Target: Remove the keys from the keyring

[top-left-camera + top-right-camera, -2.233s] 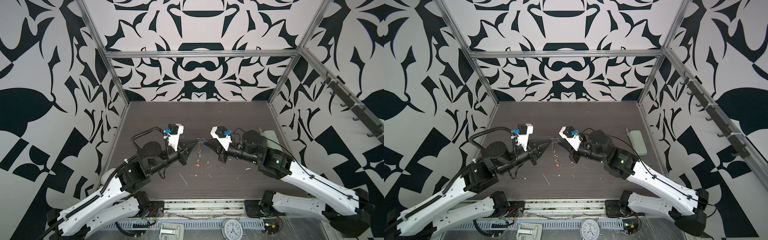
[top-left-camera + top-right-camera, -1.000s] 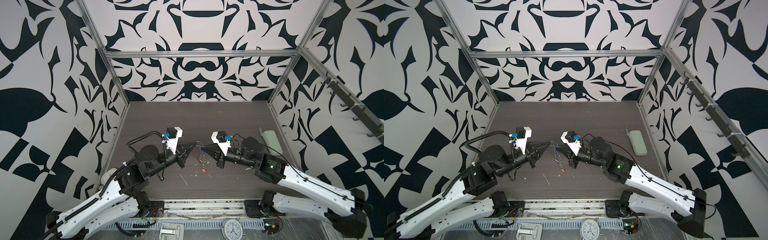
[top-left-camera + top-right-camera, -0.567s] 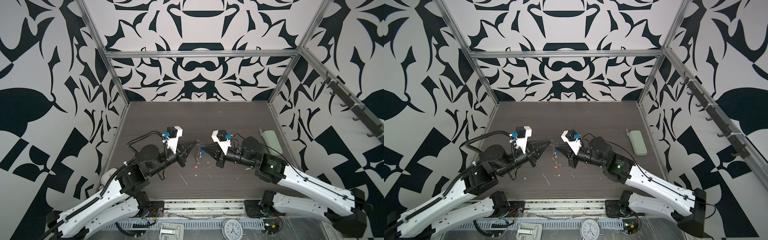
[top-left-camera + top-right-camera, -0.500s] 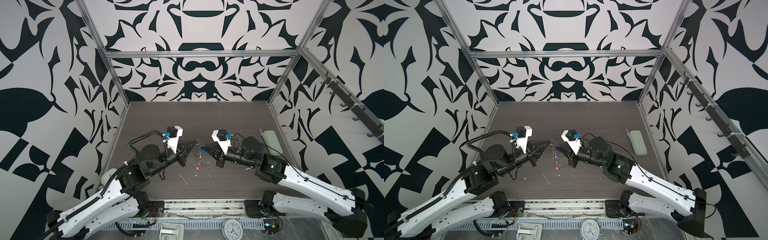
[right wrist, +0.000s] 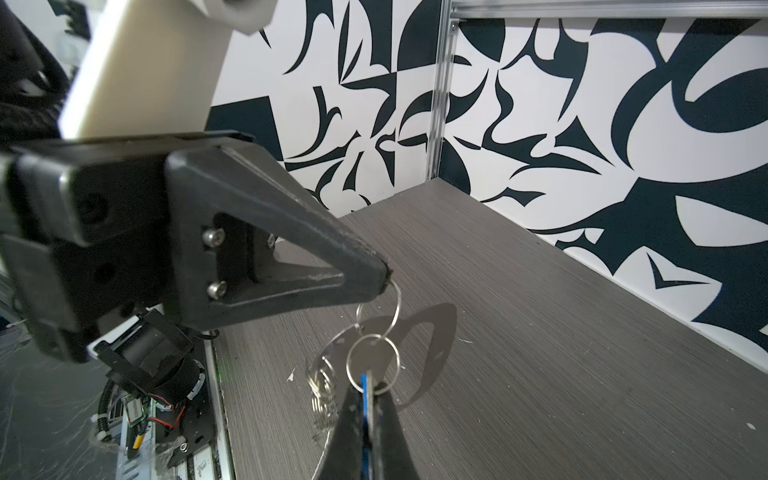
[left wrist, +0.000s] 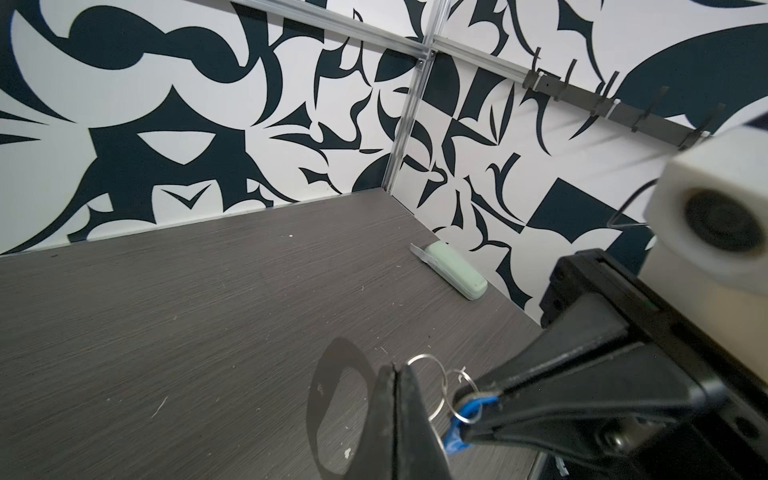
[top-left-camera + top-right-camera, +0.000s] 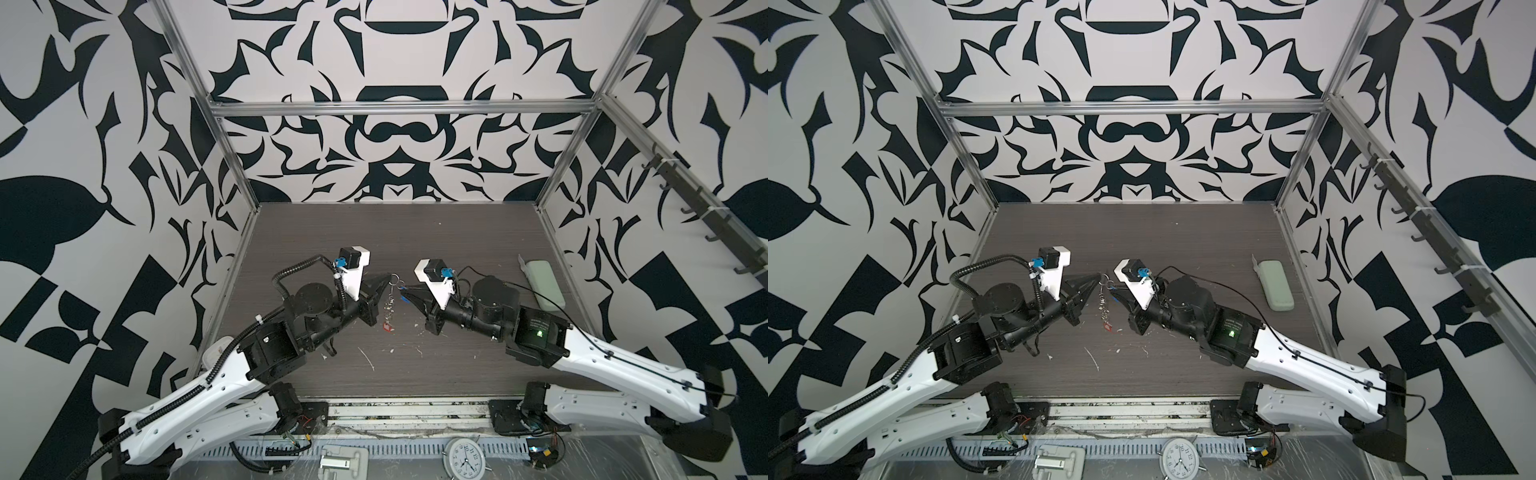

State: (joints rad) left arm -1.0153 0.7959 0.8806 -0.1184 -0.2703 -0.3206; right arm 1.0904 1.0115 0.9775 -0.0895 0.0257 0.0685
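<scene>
The keyring (image 7: 390, 305) is a short chain of silver rings hanging between my two grippers above the dark table (image 7: 415, 232). My left gripper (image 7: 390, 286) is shut on the top ring (image 6: 432, 374). Just to its right, my right gripper (image 7: 402, 296) is shut on the blue-tagged key (image 5: 364, 399), which hangs from a second ring (image 5: 374, 359). The red-tagged key (image 7: 388, 327) dangles at the chain's lower end, well above the table. In the other top view the chain (image 7: 1101, 305) and the red-tagged key (image 7: 1108, 328) hang the same way.
A pale-green oblong case (image 7: 544, 282) lies at the table's right edge by the wall. Small white scraps (image 7: 368, 359) dot the table in front of the grippers. A clock (image 7: 461, 455) sits below the front rail. Patterned walls close in three sides.
The hanging chain with the red-tagged key has swung to the left and a little back. Both grippers have stayed shut and almost still over the last second.
</scene>
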